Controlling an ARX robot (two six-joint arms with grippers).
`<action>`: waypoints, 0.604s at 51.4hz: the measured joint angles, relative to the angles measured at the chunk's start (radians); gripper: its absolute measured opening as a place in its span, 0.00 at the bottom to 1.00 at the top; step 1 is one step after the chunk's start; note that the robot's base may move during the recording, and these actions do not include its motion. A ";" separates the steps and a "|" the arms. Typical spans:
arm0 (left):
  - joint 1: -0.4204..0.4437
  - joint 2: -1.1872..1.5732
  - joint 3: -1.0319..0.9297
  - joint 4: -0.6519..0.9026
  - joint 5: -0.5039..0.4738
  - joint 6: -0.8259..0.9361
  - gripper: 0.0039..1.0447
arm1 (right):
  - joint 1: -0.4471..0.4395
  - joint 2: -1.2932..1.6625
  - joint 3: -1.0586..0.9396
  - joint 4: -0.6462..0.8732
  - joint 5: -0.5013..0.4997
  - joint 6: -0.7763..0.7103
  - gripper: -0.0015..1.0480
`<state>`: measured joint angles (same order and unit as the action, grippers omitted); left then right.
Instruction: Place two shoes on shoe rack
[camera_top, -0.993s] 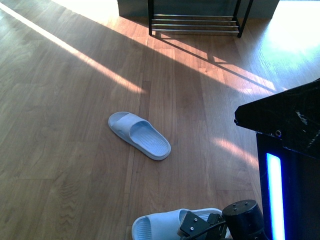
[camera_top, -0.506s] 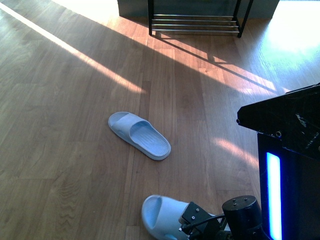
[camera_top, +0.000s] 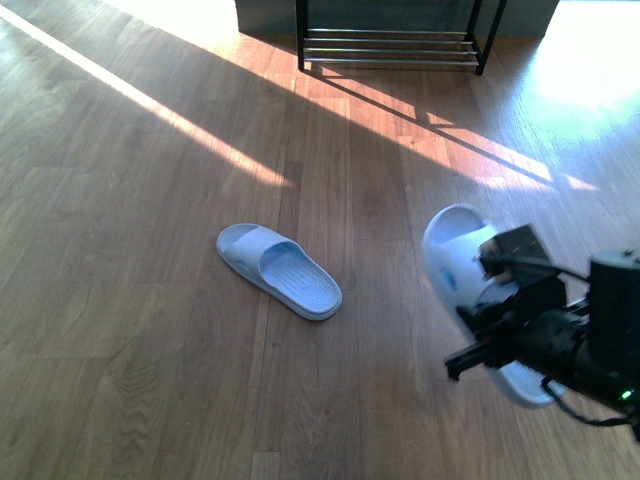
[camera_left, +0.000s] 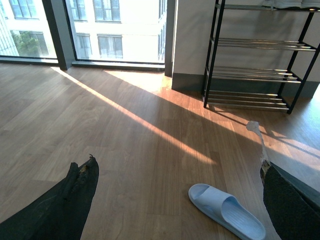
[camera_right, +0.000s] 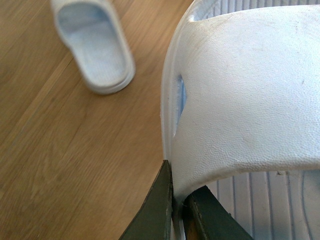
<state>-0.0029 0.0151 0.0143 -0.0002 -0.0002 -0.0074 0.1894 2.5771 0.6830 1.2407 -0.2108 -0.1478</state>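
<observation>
1. The floor (camera_top: 150, 250) is wood plank, grained, with a low satin sheen.
2. The shoe on the floor (camera_top: 280, 271) looks like matt moulded foam, with a ribbed footbed.
3. The lifted shoe (camera_right: 250, 90) has a finely pebbled, matt strap.
4. The shoe rack (camera_top: 390, 62) has a black metal frame and shiny metal rods.

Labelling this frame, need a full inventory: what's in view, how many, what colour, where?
slide on floor: 1, pale blue, flat on the floor, short of the rack and apart from it
held slide: 1, pale blue, lifted and tilted, pinched at its strap
rack: 1, black frame with chrome rods, at the far wall
floor: 1, brown wood, crossed by sun stripes
windows: several panes, far side of the room
right hand: 1, dark, shut on the held slide's strap
left hand: 1, dark, open, holding nothing
</observation>
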 joint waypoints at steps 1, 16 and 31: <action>0.000 0.000 0.000 0.000 0.000 0.000 0.91 | -0.014 -0.036 -0.011 -0.014 0.006 0.010 0.02; 0.000 0.000 0.000 0.000 0.000 0.000 0.91 | -0.143 -0.547 -0.167 -0.191 -0.006 0.074 0.02; 0.000 0.000 0.000 0.000 0.000 0.000 0.91 | -0.237 -0.968 -0.354 -0.354 -0.019 0.103 0.02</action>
<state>-0.0029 0.0151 0.0143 -0.0002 -0.0002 -0.0078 -0.0475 1.6093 0.3290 0.8871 -0.2302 -0.0444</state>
